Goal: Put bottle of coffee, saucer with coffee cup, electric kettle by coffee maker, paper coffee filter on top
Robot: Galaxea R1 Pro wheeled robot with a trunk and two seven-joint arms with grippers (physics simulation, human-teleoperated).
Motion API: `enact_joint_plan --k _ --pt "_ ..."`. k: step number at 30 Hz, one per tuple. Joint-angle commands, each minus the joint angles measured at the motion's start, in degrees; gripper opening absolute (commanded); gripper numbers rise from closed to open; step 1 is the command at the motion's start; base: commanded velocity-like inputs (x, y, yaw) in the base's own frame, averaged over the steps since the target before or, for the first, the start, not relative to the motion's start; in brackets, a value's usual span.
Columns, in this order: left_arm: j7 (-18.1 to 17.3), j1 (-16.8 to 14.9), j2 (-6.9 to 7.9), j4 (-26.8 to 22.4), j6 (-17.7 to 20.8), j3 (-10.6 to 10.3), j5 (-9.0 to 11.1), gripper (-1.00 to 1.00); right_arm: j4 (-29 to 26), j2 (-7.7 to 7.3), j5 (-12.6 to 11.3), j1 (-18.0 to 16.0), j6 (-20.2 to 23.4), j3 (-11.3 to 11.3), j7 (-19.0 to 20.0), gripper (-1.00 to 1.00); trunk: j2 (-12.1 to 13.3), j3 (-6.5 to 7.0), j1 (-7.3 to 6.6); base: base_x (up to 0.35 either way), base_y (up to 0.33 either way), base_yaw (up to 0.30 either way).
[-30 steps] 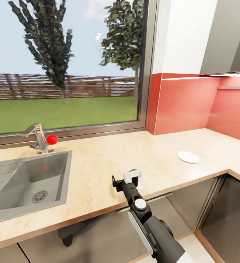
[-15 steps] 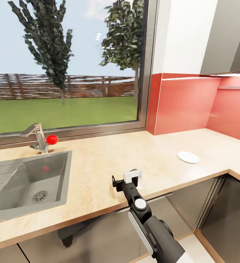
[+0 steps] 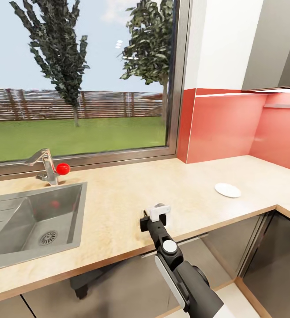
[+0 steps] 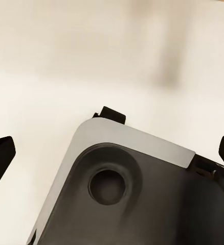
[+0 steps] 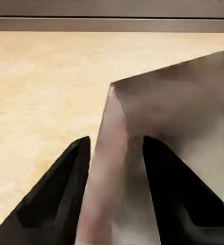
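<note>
Against the head view of half a second ago, one thing differs: the outer black finger of the right gripper [image 3: 153, 217] has drawn in toward the small white piece it carries, so the jaws now stand narrow where they were wider. The camera and everything else on the worktop [image 3: 118, 198] are unchanged. In the right wrist view the two dark fingers [image 5: 66, 194] flank a pale, folded, faceted sheet, which I take to be the paper coffee filter [image 5: 168, 112], pinched between them; in the head view the same piece [image 3: 157, 210] sits at the gripper's tip, low over the front part of the worktop, between the sink [image 3: 34, 216] and the saucer [image 3: 227, 190]. This reads as the grasp being closed on the filter, so the step of carrying it to the coffee maker looks ready to begin rather than finished. The left gripper [image 4: 112, 153] is spread wide, its two black tips at opposite edges of its wrist view, holding nothing, with a grey part of the robot beyond it. Counted: one filter, one saucer lying bare and well apart from the gripper, one sink, one tap [image 3: 45, 165] with one red ball [image 3: 63, 168] beside it, and one thin kitchen shelf [image 3: 284, 106] on the red backsplash.
</note>
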Motion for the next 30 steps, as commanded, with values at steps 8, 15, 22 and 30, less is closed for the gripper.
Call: enact_joint_plan --k 8,15,22,30 --pt "0.0 0.0 0.01 -0.1 0.0 0.0 0.4 1.0 -0.1 -0.02 -0.6 -0.1 0.2 0.2 -0.5 -1.0 0.0 -0.05 0.0 0.0 0.0 0.0" --pt "0.0 0.0 0.01 -0.1 0.0 0.0 0.4 1.0 -0.3 -0.02 -0.6 -0.1 0.1 0.2 -0.5 -1.0 0.0 -0.05 0.0 0.0 0.0 0.0" --pt "0.0 0.0 0.01 -0.1 0.0 0.0 0.4 1.0 -0.3 -0.02 -0.6 -0.1 0.2 0.2 -0.5 -1.0 0.0 -0.05 0.0 0.0 0.0 0.0" --pt "0.1 0.0 -0.14 -0.1 0.0 -0.2 0.4 1.0 -0.3 -0.02 -0.6 -0.1 0.1 0.2 -0.5 -1.0 0.0 -0.05 0.0 0.0 0.0 0.0"
